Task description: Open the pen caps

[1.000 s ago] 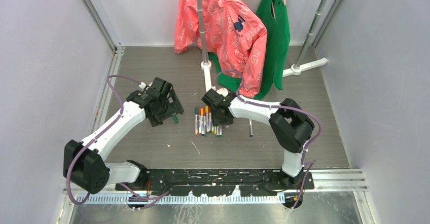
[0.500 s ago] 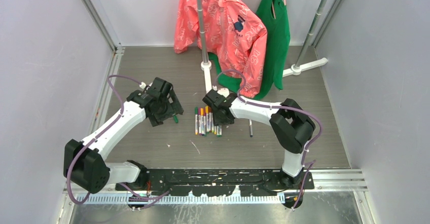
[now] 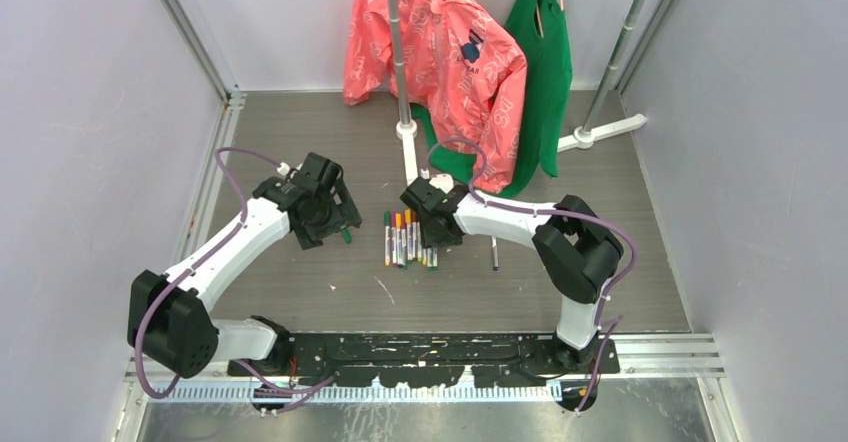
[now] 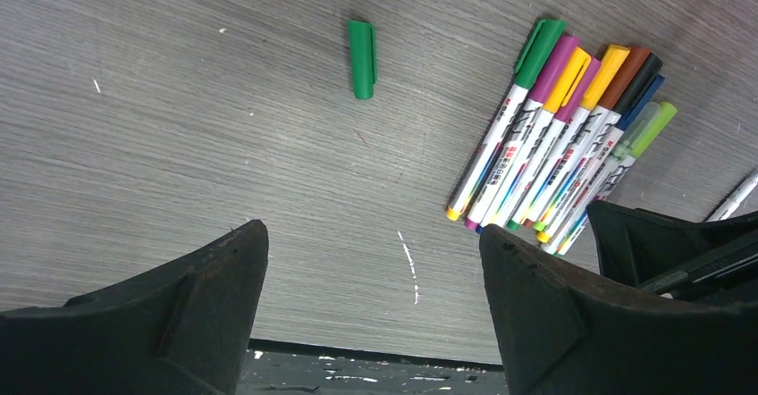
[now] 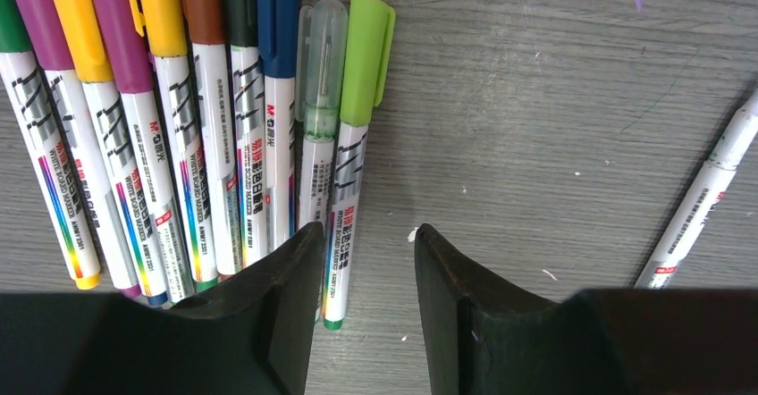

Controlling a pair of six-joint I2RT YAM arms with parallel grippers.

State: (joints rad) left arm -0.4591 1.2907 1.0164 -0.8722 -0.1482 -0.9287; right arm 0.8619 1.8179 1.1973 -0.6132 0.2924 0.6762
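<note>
1. Top external view: pens (image 3: 405, 242) laid side by side in one row mid-table, caps toward the far side, probably grouped so that either arm can reach them. Right gripper (image 3: 432, 234) directly over the row's right end. Left gripper (image 3: 333, 224) well apart to the left, just beside a loose green cap (image 3: 346, 234).
2. Left wrist view: jaws spread wide with nothing between them, only bare table (image 4: 179, 145) underneath. Green cap lying alone, clear of the row, likely put there to keep pulled caps away from unopened pens. Every pen in the row capped, as far as can be told.
3. Right wrist view: jaws roughly half open, clamped on nothing. Tail end of the lime-capped pen (image 5: 353, 145) lying in the gap close to one finger, which looks like a line-up for pinning that barrel while the other arm pulls the cap. Cannot tell whether the fingertips touch the table. Capless pen (image 5: 706, 198) off to the side, probably the green cap's owner; most of the job judged to lie ahead
</note>
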